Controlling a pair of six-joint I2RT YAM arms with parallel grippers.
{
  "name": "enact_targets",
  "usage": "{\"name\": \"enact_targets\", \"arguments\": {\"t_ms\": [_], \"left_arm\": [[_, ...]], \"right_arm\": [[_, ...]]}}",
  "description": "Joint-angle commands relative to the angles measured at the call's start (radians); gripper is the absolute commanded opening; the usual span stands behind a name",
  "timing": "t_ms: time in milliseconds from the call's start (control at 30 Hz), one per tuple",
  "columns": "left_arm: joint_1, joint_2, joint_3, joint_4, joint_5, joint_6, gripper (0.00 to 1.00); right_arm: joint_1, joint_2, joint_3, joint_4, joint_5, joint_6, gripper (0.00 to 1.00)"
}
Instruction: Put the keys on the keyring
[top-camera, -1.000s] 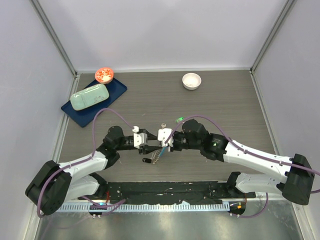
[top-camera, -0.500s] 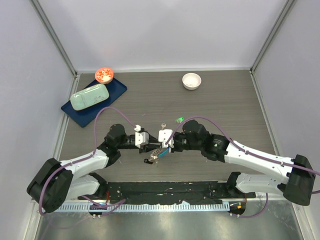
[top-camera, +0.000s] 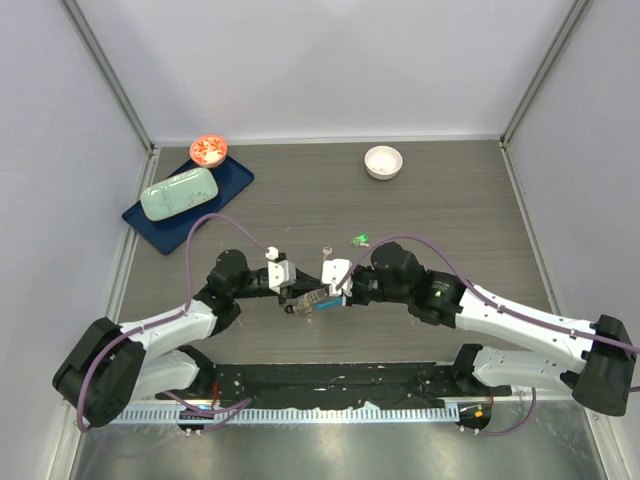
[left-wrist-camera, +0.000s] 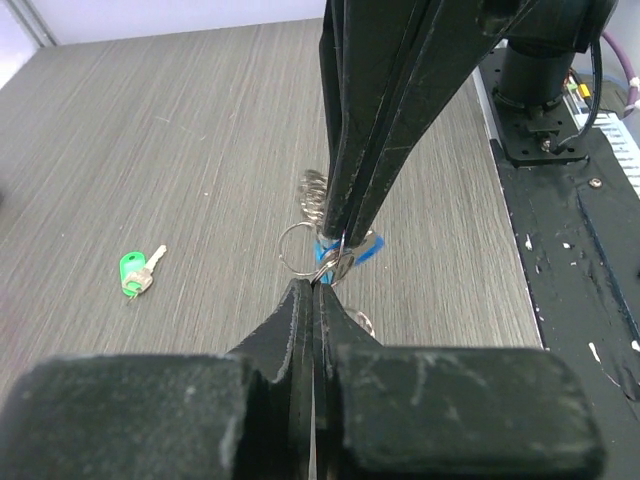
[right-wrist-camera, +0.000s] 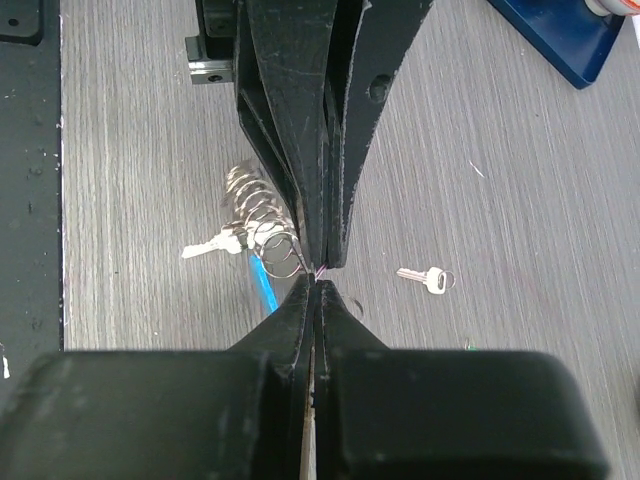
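The keyring (top-camera: 311, 297) is a bundle of silvery wire loops (right-wrist-camera: 262, 232) with a light-blue strip (right-wrist-camera: 262, 287), held between both grippers well above the table. My left gripper (top-camera: 298, 296) and right gripper (top-camera: 326, 292) meet tip to tip, both shut on its thin wire. In the left wrist view my left gripper (left-wrist-camera: 315, 286) pinches below the loops (left-wrist-camera: 301, 244) and the strip (left-wrist-camera: 367, 248). One silver key (right-wrist-camera: 207, 247) hangs on the bundle. A green-headed key (top-camera: 360, 239) and a plain silver key (top-camera: 325, 250) lie loose on the table; they also show in the wrist views as the green key (left-wrist-camera: 137, 271) and the silver key (right-wrist-camera: 425, 278).
A white round bowl (top-camera: 383, 161) stands at the back right. A dark blue tray (top-camera: 229, 186) at the back left holds a pale green block (top-camera: 180, 194), with a red round thing (top-camera: 209, 150) by it. A black strip (top-camera: 330, 378) runs along the near edge.
The keyring bundle, which dangled toward the near edge, has come up between the fingertips. The right gripper has shifted slightly right and the left has closed.
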Motion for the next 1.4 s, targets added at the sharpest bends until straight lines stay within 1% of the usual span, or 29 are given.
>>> {"name": "enact_targets", "arguments": {"t_ms": [0,200,367,433,533,667,767,800,833,900,933,1033,1100,1133,1367], "left_arm": [[0.004,-0.022,-0.031,0.145,-0.068,-0.093,0.0],[0.003,-0.058,-0.067,0.198,-0.19,-0.209,0.0],[0.003,-0.09,-0.108,0.309,-0.288,-0.329,0.0],[0.003,-0.098,-0.128,0.353,-0.318,-0.358,0.0],[0.004,-0.121,-0.137,0.37,-0.336,-0.398,0.0],[0.003,-0.128,-0.139,0.36,-0.296,-0.388,0.0],[0.003,-0.112,-0.136,0.334,-0.241,-0.343,0.1],[0.003,-0.096,-0.133,0.335,-0.218,-0.325,0.17],[0.003,-0.084,-0.131,0.335,-0.182,-0.313,0.2],[0.003,-0.047,-0.123,0.335,-0.135,-0.271,0.25],[0.003,-0.038,-0.119,0.335,-0.09,-0.257,0.26],[0.003,0.0,-0.1,0.332,-0.026,-0.208,0.3],[0.003,0.019,-0.081,0.324,0.01,-0.188,0.37],[0.003,0.037,-0.073,0.321,0.02,-0.187,0.39],[0.003,0.096,-0.005,0.245,0.076,-0.087,0.42]], "right_arm": [[0.002,-0.044,0.009,0.072,0.027,0.017,0.01],[0.002,-0.061,-0.006,0.058,0.041,0.026,0.01],[0.002,-0.063,-0.014,0.06,0.047,0.033,0.01],[0.002,-0.061,-0.018,0.061,0.045,0.037,0.01],[0.002,-0.061,-0.031,0.078,0.041,0.045,0.01],[0.0,-0.058,-0.037,0.095,0.035,0.048,0.01],[0.002,-0.061,-0.031,0.093,0.032,0.048,0.01],[0.002,-0.061,-0.028,0.092,0.03,0.045,0.01],[0.002,-0.063,-0.028,0.09,0.029,0.043,0.01],[0.002,-0.063,-0.023,0.084,0.021,0.043,0.01],[0.002,-0.063,-0.021,0.084,0.018,0.043,0.01],[0.002,-0.061,-0.015,0.079,0.006,0.043,0.01],[0.002,-0.061,-0.014,0.073,-0.001,0.042,0.01],[0.002,-0.061,-0.014,0.073,-0.004,0.039,0.01],[0.002,-0.064,-0.009,0.058,-0.014,0.037,0.01]]}}
